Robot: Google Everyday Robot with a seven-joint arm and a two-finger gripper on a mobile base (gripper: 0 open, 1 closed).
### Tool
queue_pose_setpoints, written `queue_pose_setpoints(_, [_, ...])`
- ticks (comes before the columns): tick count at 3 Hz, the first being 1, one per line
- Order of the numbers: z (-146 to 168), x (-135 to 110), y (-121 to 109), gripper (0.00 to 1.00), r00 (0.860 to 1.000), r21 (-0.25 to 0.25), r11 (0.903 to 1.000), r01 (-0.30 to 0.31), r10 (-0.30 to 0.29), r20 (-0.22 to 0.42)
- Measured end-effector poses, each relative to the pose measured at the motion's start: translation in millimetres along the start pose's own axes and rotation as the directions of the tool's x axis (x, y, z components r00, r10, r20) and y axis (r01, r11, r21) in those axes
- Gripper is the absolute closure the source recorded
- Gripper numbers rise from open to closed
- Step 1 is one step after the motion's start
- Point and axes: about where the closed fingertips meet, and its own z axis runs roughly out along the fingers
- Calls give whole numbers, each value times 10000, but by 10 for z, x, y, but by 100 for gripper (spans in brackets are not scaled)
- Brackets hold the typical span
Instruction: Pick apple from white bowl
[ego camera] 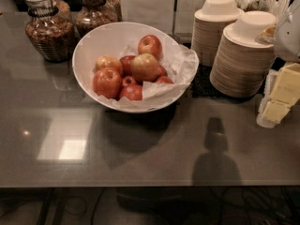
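the apple (pixel 144 67), yellow-green with a red-orange blush, rests on top of smaller red apples (pixel 108 82) near the middle of the white bowl (pixel 91 43) (lined with crumpled white paper). the bowl stands on the grey tabletop (pixel 140 149). glass jars (pixel 47 29) stand behind its left side; stacked beige disposable bowls (pixel 243 60) stand to its right. the gripper (pixel 289 32) shows partly, far right of the bowl and well apart from it; released or clenched, i cannot tell.

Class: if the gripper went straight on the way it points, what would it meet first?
Probably the bare tabletop just below the gripper at the right edge, beside the stacked beige bowls; depth is unclear.
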Motion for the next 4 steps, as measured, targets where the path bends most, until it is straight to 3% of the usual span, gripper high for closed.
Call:
queue_pose_setpoints(1, [1, -3, 0, 0, 10000, 0, 10000, 2, -2, 4])
queue_pose_setpoints(2, [96, -272, 23, 0, 9991, -90, 9997, 240, -236, 340])
queue_pose_setpoints(4, [-164, -1204, -3, 0, 9722, -142, 9924, 1226, -1172, 2027])
